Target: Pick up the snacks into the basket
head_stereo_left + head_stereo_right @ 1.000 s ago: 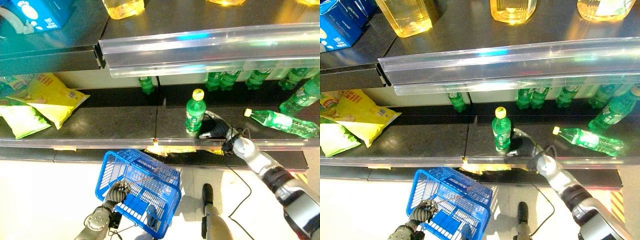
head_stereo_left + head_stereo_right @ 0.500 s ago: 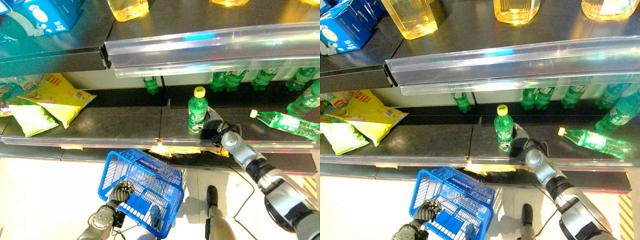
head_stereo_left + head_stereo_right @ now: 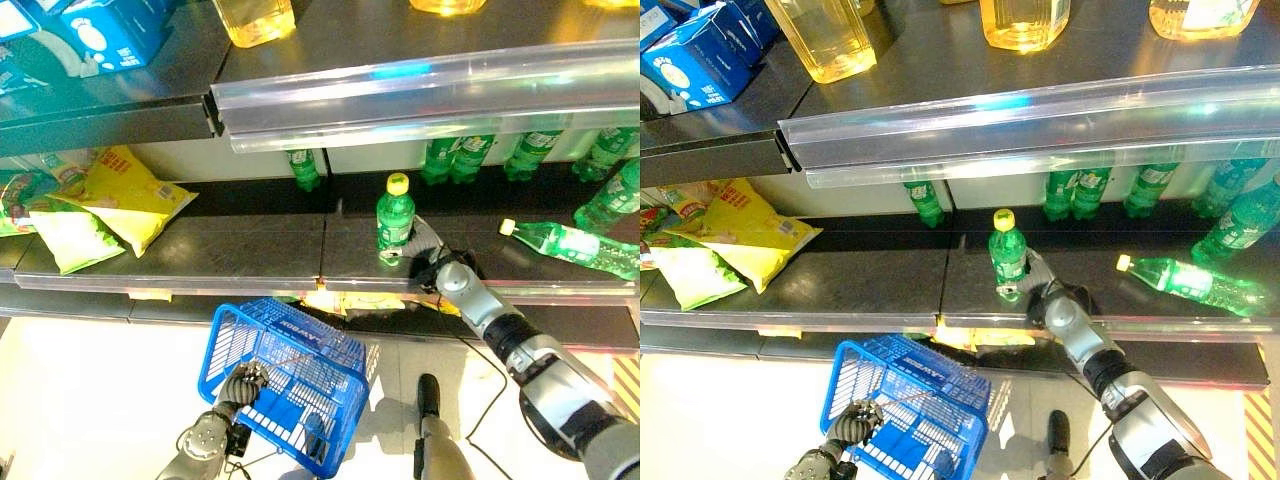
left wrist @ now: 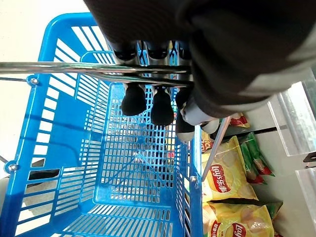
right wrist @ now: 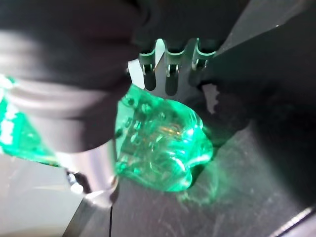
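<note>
the right hand point(image 3: 428, 262) is around the base of the upright green bottle point(image 3: 395, 214) near the shelf's point(image 3: 250, 255) front edge, whether closed or not can't be told; a loose low grip could tip it. the left hand point(image 4: 163, 94) is closed on the basket point(image 3: 285, 375) handle.

Snack bags point(image 3: 95, 205) lie left on the shelf point(image 3: 250, 255), an upright bottle point(image 3: 395, 215) right, basket point(image 3: 285, 385) below.

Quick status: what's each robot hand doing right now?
Left robot hand: shut on the blue basket's handle.
Right robot hand: fingers around the base of the upright green bottle on the shelf; closure cannot be told.
</note>
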You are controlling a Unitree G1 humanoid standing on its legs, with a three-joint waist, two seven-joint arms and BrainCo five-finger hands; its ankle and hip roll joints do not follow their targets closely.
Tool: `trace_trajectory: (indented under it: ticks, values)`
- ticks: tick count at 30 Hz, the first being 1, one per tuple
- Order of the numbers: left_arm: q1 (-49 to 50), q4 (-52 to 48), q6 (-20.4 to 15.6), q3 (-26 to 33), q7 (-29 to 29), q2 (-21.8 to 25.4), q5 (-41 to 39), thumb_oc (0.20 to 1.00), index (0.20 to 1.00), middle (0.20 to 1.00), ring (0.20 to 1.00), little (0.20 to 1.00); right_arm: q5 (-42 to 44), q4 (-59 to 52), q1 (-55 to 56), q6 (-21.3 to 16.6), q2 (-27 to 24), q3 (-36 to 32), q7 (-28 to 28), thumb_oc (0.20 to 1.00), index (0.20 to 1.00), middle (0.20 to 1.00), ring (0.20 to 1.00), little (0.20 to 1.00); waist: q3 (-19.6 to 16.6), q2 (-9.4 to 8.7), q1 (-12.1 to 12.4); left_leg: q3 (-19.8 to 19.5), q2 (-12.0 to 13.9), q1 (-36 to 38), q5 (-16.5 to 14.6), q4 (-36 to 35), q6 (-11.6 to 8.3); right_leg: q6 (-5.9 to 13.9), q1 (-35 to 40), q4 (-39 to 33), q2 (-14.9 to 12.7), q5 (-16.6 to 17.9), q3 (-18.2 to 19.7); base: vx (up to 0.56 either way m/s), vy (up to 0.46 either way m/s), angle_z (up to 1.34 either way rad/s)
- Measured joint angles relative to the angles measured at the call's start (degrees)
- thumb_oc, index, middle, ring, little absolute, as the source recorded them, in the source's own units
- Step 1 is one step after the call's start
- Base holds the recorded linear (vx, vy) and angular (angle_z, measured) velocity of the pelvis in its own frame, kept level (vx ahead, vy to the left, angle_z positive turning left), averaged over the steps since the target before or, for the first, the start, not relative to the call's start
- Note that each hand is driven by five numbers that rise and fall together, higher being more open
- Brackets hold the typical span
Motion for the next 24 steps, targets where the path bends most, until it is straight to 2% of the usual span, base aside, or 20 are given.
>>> trace_trajectory:
  ticks: [9,15,20,24]
  values:
    - [0.16,0.12,0.00,-1.10,-0.03,-1.10,-0.03,0.200,0.200,0.200,0.200,0.200,3.36,4.17,-1.87,0.47,2.25,-0.17,0.14,0.200,0.200,0.200,0.200,0.200,-1.07,1.52,0.40,-0.10,-0.01,-0.10,0.00,0.03,0.00,-0.03,-0.02,0.05,-0.03,-0.02,-0.04,0.00,0.000,0.00]
    - [0.04,0.12,0.00,-1.11,-0.03,-1.14,-0.08,0.200,0.200,0.200,0.200,0.200,5.51,5.12,-2.03,0.57,2.55,-0.88,0.12,0.200,0.200,0.200,0.200,0.200,-1.21,1.73,0.98,-0.10,-0.03,-0.15,0.00,0.13,0.00,-0.04,-0.06,0.09,-0.01,-0.02,-0.04,0.00,0.000,0.00]
    - [-0.06,0.11,0.00,-1.11,-0.02,-1.14,-0.15,0.200,0.200,0.200,0.200,0.200,11.86,6.60,-2.04,0.43,4.11,-5.12,0.17,0.200,0.200,0.200,0.200,0.200,-1.22,1.72,1.33,-0.30,-0.06,-0.50,0.00,0.52,-0.01,-0.15,-0.12,0.16,-0.07,0.06,-0.12,0.00,0.004,0.01]
    - [-0.50,0.12,0.00,-1.13,-0.03,-1.16,-0.46,0.200,0.200,0.200,0.200,0.200,22.07,7.22,-1.95,0.37,5.26,-7.31,0.19,0.200,0.200,0.200,0.200,0.200,-1.22,1.72,1.37,-0.43,-0.06,-0.71,-0.01,0.89,-0.02,-0.31,-0.13,0.17,-0.08,0.19,-0.21,0.00,0.000,0.00]
